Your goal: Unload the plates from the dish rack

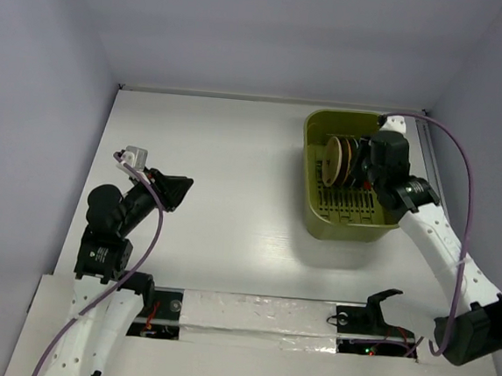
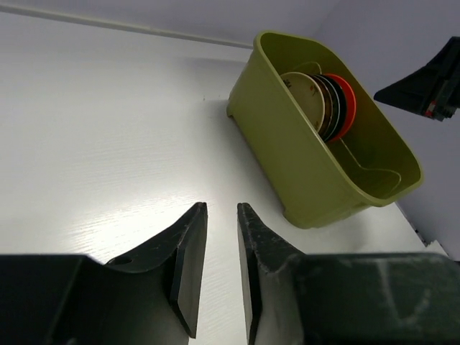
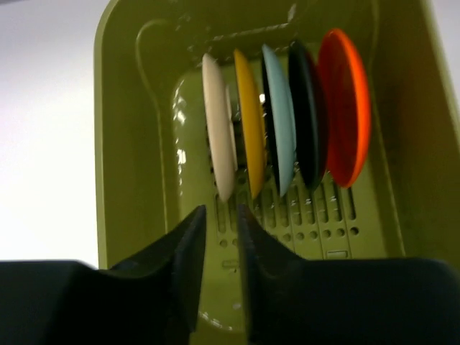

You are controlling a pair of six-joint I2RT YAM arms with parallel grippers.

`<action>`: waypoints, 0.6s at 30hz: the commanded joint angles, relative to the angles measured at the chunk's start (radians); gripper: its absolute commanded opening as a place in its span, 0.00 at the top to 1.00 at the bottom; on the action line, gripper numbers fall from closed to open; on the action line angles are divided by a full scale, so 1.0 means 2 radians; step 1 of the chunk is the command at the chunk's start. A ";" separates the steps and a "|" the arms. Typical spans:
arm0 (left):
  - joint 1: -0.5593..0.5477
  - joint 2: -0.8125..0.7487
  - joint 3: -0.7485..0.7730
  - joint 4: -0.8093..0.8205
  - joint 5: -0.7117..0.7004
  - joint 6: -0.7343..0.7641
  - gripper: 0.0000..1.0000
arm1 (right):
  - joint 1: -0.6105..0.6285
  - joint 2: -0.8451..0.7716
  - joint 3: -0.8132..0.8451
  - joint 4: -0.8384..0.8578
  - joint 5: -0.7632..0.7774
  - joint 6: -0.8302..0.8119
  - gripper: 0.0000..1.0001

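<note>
The olive-green dish rack [image 1: 347, 216] stands at the back right of the table. Several plates stand on edge in its slots: cream [image 3: 218, 133], yellow [image 3: 249, 122], teal [image 3: 279, 118], dark [image 3: 307, 115] and orange-red [image 3: 343, 108]. My right gripper [image 3: 221, 212] hovers inside the rack just in front of the cream plate's lower edge. Its jaws are shut to a thin slit with nothing between them. My left gripper [image 2: 222, 208] hangs over bare table far to the left of the rack [image 2: 302, 154], also shut and empty. The plates [image 1: 337, 160] show beside the right wrist from above.
White walls close in the table on three sides; the rack sits near the right wall. A purple cable [image 1: 468, 172] loops from the right arm. The white table [image 1: 234, 178] stretches between the left arm and the rack.
</note>
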 commanded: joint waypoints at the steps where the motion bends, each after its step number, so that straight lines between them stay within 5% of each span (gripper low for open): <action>1: 0.003 -0.010 -0.004 0.013 -0.008 0.000 0.79 | 0.013 0.030 0.053 0.002 0.077 -0.023 0.69; 8: 0.003 -0.016 -0.005 0.013 -0.011 -0.002 0.67 | 0.040 0.104 0.096 -0.008 0.106 -0.028 0.62; 18: -0.002 -0.017 -0.006 0.013 -0.010 -0.003 0.64 | 0.049 0.187 0.144 -0.018 0.140 -0.044 0.62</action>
